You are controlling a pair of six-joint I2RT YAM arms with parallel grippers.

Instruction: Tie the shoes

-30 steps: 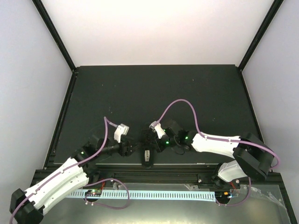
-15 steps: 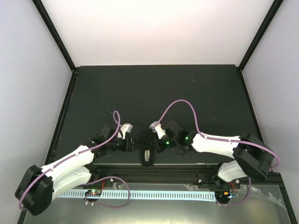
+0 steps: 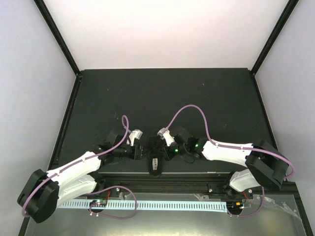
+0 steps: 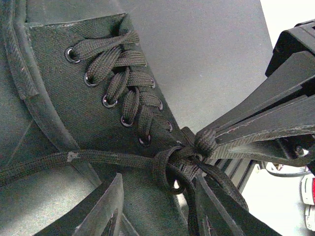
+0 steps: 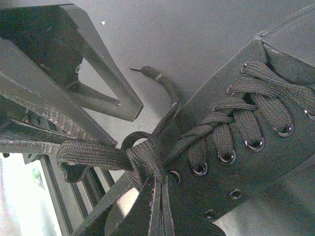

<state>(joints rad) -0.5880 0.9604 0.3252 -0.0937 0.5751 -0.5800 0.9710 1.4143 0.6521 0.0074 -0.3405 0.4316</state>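
Observation:
The small black shoe (image 3: 155, 161) lies at the table's near edge between both arms, pale patch toward me. Its thin laces cross up the eyelets (image 4: 125, 88) to a loose knot (image 4: 184, 153). My right gripper (image 5: 158, 181) is shut on the lace at the knot (image 5: 143, 158); a flat loop (image 5: 93, 153) runs left from it. In the left wrist view its fingers (image 4: 256, 115) meet on that lace. My left gripper (image 4: 157, 183) is open against the shoe's side, its fingers either side of the knot's lower loop, a strand beside its right finger (image 4: 216, 209). A lace tip (image 5: 152, 74) lies on the table.
The dark table (image 3: 162, 98) ends in a metal rail (image 3: 197, 173) just behind the shoe's heel. White walls and black posts (image 3: 56, 34) enclose the back. Purple cables (image 3: 189, 109) arch over both wrists.
My left arm has come down, bringing its gripper up against the shoe. The right gripper has stayed put on the lace.

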